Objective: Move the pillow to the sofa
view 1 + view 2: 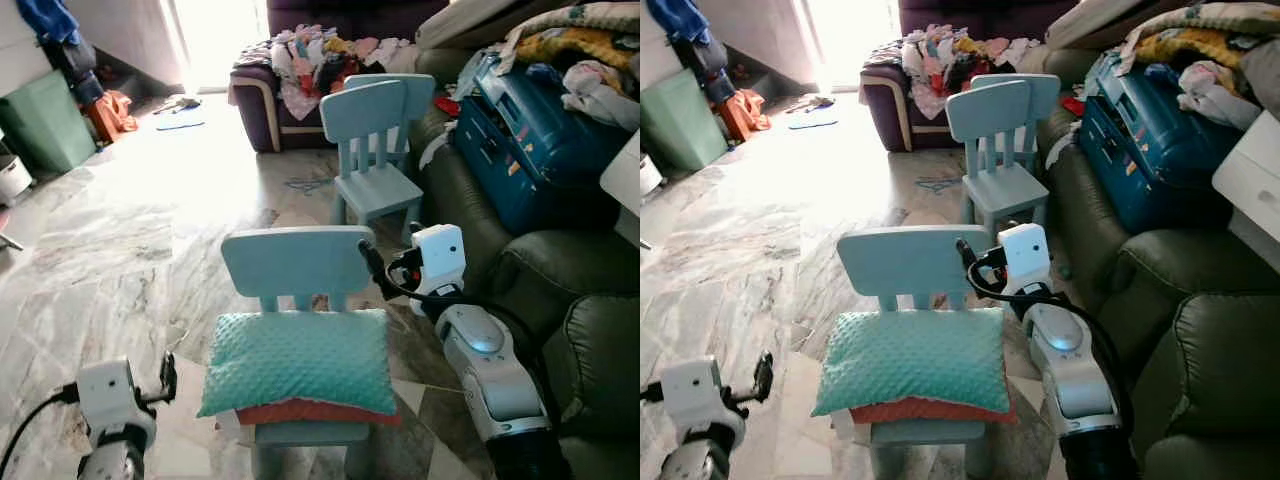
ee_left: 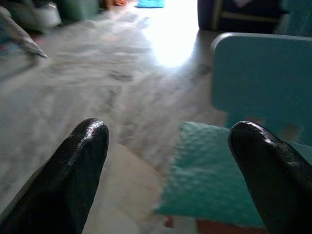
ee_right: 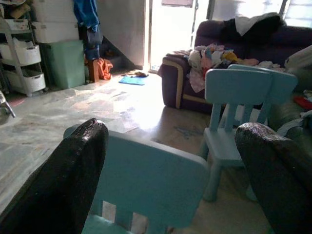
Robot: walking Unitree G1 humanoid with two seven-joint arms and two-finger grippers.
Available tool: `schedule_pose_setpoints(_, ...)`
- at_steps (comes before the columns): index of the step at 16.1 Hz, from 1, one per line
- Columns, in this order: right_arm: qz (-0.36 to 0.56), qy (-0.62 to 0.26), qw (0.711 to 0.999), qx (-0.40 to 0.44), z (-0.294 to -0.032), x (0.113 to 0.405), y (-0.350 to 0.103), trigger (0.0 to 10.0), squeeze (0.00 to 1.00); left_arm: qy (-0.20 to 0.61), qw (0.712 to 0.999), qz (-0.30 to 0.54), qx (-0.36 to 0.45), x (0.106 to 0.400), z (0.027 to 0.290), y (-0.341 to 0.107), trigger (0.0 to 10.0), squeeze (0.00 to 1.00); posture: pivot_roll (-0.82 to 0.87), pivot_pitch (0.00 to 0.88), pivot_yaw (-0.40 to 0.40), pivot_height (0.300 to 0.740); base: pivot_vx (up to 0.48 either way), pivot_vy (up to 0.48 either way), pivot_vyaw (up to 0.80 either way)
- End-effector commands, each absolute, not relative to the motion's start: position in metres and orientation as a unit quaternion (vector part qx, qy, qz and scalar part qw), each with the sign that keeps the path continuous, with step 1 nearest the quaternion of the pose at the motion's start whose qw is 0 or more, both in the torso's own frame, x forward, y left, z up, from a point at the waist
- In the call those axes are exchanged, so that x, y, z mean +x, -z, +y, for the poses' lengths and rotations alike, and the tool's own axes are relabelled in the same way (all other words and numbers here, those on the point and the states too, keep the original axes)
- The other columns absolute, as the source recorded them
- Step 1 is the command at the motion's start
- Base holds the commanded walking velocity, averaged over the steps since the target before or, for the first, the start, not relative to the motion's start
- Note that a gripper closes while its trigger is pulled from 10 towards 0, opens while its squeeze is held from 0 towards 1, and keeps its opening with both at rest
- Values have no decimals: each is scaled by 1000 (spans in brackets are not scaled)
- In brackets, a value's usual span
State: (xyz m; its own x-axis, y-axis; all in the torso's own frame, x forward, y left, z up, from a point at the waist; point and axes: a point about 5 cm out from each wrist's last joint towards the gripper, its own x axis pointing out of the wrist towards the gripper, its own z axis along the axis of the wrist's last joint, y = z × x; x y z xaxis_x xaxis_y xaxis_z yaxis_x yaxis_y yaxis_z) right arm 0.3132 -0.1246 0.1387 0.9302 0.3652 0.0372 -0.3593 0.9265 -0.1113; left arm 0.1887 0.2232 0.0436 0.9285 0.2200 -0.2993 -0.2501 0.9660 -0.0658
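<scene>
Your teal dimpled fabric pillow (image 1: pixel 298 362) hides a red cushion (image 1: pixel 310 412) beneath; right claw (image 3: pixel 170 161) spread above the pale blue chair's back (image 1: pixel 296 262), left claw (image 2: pixel 170 161) spread low beside the pillow.

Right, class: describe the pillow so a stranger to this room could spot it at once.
Find the green sofa on the robot's right; beside it stand small pale blue chairs. The pillow lies on the seat of the nearest chair, on top of something orange-red. Its dotted teal cover sets it apart from the smooth chair.
</scene>
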Motion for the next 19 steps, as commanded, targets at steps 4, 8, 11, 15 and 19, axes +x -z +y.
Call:
schedule_pose_setpoints(4,16,-114,992,-54,-154,302,-120,10000,0,-19,989,141,-48,198,202,-50,10000,0,-137,46,60,740,0,0,0)
schedule_pose_setpoints(8,33,-91,993,-71,-176,292,-113,10000,0,40,989,130,-59,206,184,-55,10000,0,-155,55,67,740,0,0,0)
schedule_pose_setpoints(11,51,-91,991,-82,-181,283,-108,10000,0,29,990,129,-55,204,191,-55,10000,0,-147,53,56,740,0,0,0)
schedule_pose_setpoints(15,81,-83,990,-86,-195,255,-102,10000,0,21,991,126,-48,191,197,-53,10000,0,-151,56,51,740,0,0,0)
schedule_pose_setpoints(19,72,-85,991,-80,-191,262,-107,10000,0,28,991,126,-40,196,193,-52,10000,0,-156,44,48,740,0,0,0)
